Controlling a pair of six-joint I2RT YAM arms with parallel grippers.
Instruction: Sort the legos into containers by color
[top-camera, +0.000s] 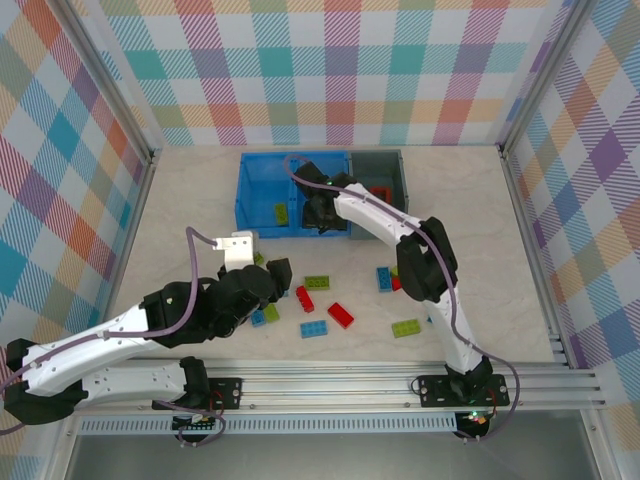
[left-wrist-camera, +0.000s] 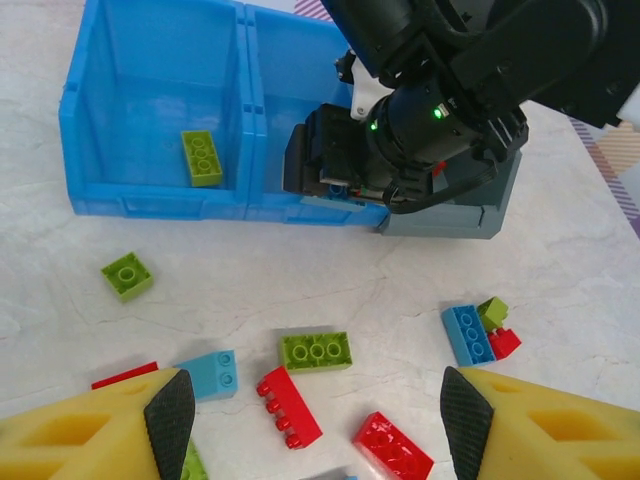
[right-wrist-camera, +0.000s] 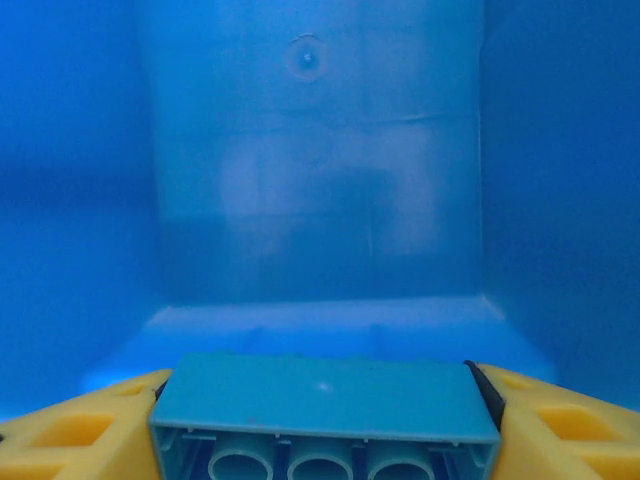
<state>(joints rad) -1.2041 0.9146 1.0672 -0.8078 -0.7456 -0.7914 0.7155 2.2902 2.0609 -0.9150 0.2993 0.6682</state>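
right claw (right-wrist-camera: 322, 445): letting go of a light blue brick (right-wrist-camera: 325, 398), inside the blue bin (right-wrist-camera: 310, 200), back wall ahead | left claw (left-wrist-camera: 316, 410): spread wide, red brick (left-wrist-camera: 290, 406) below between my fingers, lime green brick (left-wrist-camera: 316, 351) just beyond

Right arm (top-camera: 372, 215) across the blue bin's (top-camera: 262, 180) right compartment; left compartment open from above
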